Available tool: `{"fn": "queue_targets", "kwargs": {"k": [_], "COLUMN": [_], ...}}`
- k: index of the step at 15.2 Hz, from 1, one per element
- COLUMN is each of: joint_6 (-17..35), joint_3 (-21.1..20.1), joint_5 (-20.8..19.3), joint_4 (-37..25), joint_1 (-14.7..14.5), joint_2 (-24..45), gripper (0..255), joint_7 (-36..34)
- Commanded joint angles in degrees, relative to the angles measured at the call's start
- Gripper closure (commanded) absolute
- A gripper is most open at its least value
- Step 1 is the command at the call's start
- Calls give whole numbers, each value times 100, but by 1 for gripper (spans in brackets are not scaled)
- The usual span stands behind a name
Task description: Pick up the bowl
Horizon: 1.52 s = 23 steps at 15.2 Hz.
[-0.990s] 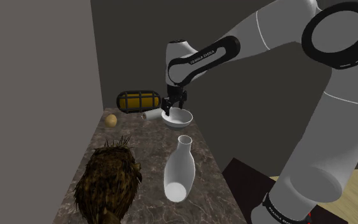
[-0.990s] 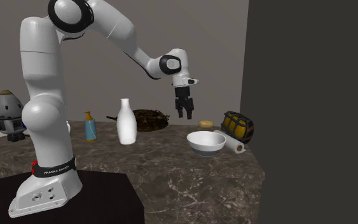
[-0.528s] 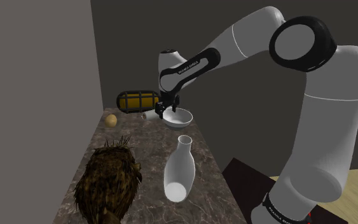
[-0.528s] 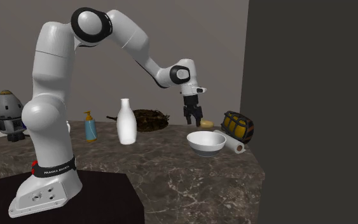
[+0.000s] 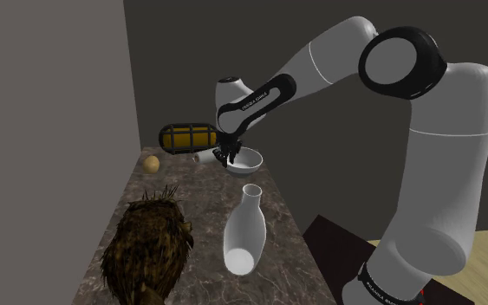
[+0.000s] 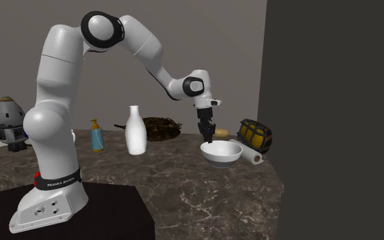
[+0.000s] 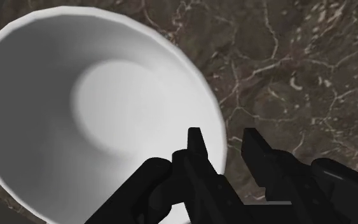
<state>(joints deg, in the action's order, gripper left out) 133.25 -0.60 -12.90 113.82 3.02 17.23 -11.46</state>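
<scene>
White and plain, the bowl (image 5: pixel 247 160) sits on the dark marble counter (image 5: pixel 200 206) just above the middle of the shoulder view. In the second exterior view it stands right of centre, near the counter's right end. The gripper (image 6: pixel 207 139) hangs at the bowl's rim on the side toward that view's left. Its fingers (image 7: pixel 196 149) stand a narrow gap apart and clasp nothing. In the wrist view one is over the bowl's inside, the other over the counter, with the rim between them. A barrel (image 6: pixel 256 135) and a white roll (image 6: pixel 253 157) lie just right of the bowl in the second exterior view. A white bottle (image 6: pixel 136 131) stands well to its left.
</scene>
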Motion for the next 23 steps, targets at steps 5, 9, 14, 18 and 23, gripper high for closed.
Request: {"fn": "queue_targets", "kwargs": {"k": [5,9,14,18,23], "joint_6": [6,-52,-376,-640,-977], "joint_3": [0,-3,-21,-33,-45], "joint_5": [-1,10,68,111,159], "joint_4": [2,-22,-141,-259,-436], "joint_1": [0,3,7,8,8], "joint_2": [3,-33,-242,-393,-558], "gripper": [255,255,255,255,255], "joint_7": [-1,16,94,153,224]}}
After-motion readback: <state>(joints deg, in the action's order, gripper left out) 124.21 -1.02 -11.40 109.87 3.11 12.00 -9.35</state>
